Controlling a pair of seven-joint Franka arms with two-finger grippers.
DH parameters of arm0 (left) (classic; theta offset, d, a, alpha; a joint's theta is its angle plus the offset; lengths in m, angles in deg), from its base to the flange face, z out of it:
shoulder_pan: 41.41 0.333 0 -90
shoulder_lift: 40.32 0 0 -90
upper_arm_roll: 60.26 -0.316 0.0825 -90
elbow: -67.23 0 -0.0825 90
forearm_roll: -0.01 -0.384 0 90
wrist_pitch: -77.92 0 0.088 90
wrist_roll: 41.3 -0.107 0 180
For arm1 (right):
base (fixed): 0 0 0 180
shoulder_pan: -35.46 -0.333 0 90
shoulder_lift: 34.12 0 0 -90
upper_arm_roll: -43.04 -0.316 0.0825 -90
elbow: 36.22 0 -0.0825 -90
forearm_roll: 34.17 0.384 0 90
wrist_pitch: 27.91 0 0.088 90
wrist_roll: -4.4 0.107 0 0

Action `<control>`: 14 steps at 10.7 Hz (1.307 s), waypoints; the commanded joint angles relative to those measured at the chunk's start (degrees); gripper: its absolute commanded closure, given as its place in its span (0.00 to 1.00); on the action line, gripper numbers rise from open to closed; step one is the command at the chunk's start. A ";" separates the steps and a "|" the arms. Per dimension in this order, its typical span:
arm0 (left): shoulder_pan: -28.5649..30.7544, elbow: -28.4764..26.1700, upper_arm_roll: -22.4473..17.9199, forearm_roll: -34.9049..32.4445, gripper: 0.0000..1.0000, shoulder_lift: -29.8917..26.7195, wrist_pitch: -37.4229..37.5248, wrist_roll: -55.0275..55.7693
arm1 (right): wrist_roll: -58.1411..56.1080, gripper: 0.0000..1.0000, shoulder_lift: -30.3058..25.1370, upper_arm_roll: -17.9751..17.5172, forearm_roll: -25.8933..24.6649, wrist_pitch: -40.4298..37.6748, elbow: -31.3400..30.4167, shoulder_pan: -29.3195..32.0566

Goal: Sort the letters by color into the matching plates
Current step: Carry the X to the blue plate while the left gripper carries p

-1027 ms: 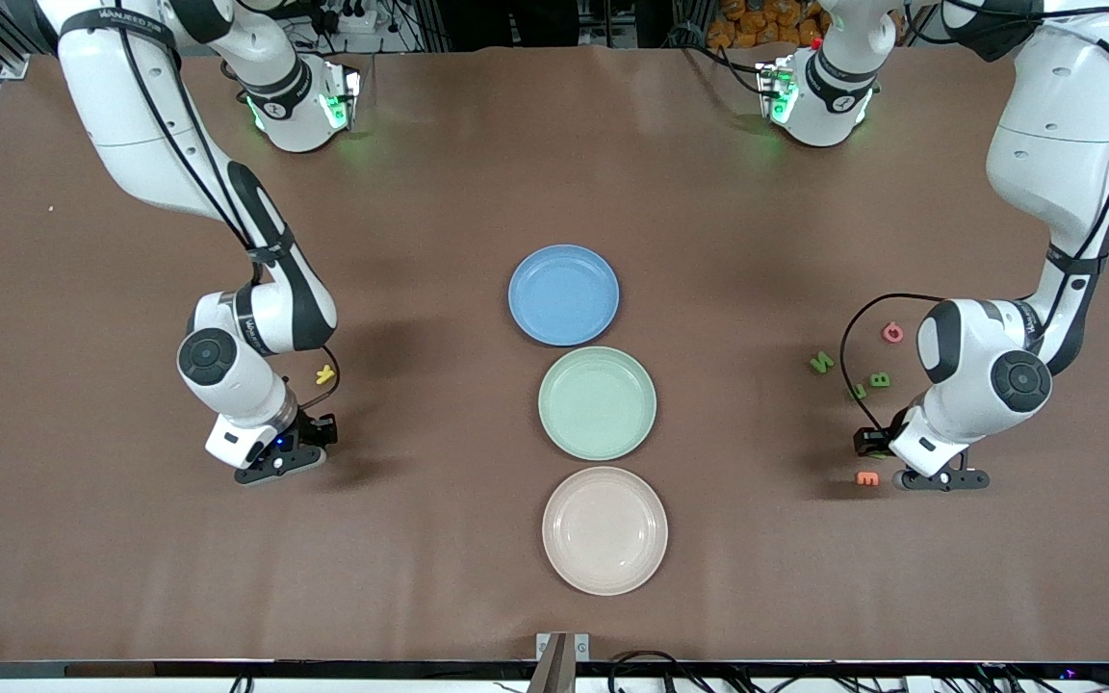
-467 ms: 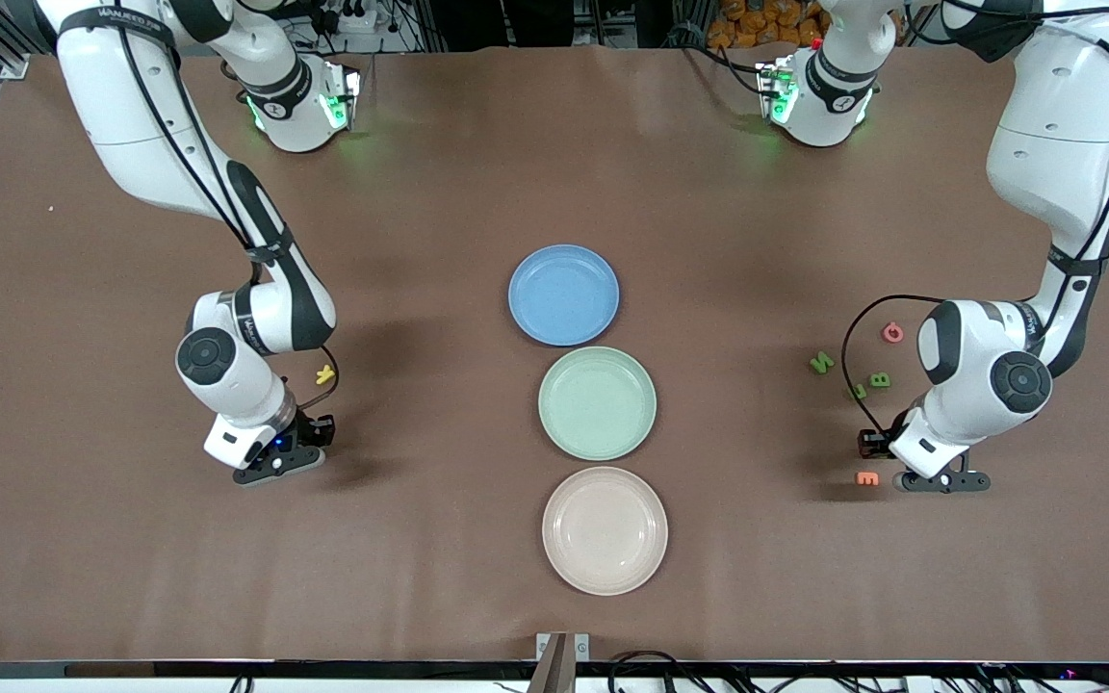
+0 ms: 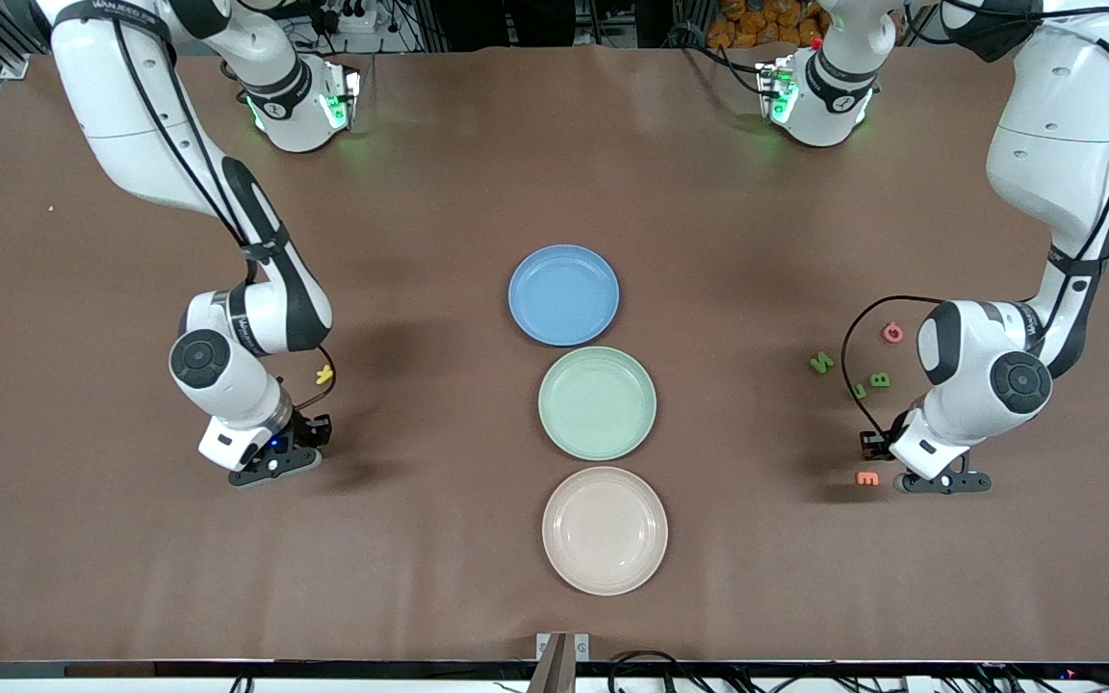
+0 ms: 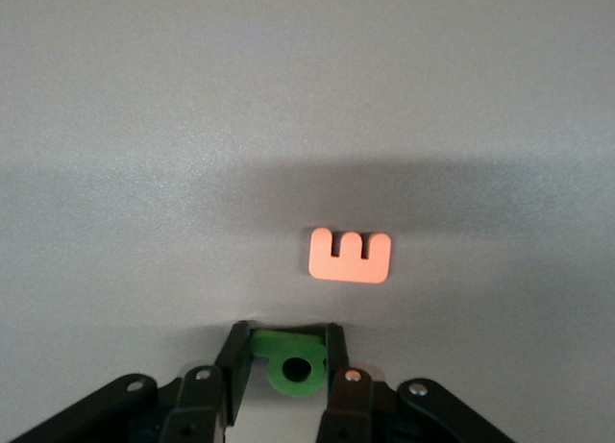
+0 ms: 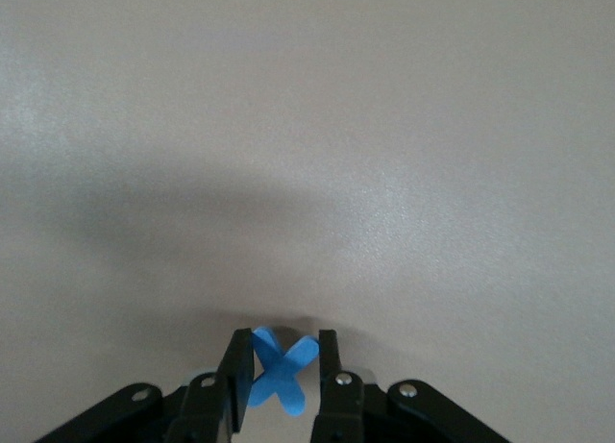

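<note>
My left gripper (image 4: 288,335) is shut on a green letter P (image 4: 293,361), low over the table at the left arm's end (image 3: 935,478). Just past its fingertips lies an orange letter E (image 4: 351,257) (image 3: 867,477). At the right arm's end, my right gripper (image 5: 285,339) (image 3: 275,464) is shut on a blue letter X (image 5: 282,374), close to the table. The blue plate (image 3: 564,295), the mint green plate (image 3: 597,402) and the cream plate (image 3: 605,530) stand in a row mid-table, all empty.
Loose letters lie near the left arm: a green N (image 3: 821,363), a green B (image 3: 880,379), a small green piece (image 3: 859,391) and a pink O (image 3: 892,332). A yellow letter (image 3: 324,374) lies beside the right arm's wrist.
The left gripper's fingers have closed in on the green P. The right arm has barely moved, its gripper staying shut on the blue X.
</note>
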State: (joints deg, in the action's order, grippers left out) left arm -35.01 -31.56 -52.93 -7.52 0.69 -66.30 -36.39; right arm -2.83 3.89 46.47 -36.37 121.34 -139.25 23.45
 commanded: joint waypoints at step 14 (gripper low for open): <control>-21.32 2.11 0.58 -1.00 1.00 -7.62 10.36 20.04 | 25.06 0.82 -13.92 0.70 4.57 -24.35 0.37 -26.46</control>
State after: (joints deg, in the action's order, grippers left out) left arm -52.47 -29.39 -51.81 -7.52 -6.23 -56.68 -20.99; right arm 19.75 -9.58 46.27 -32.37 97.17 -138.69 2.31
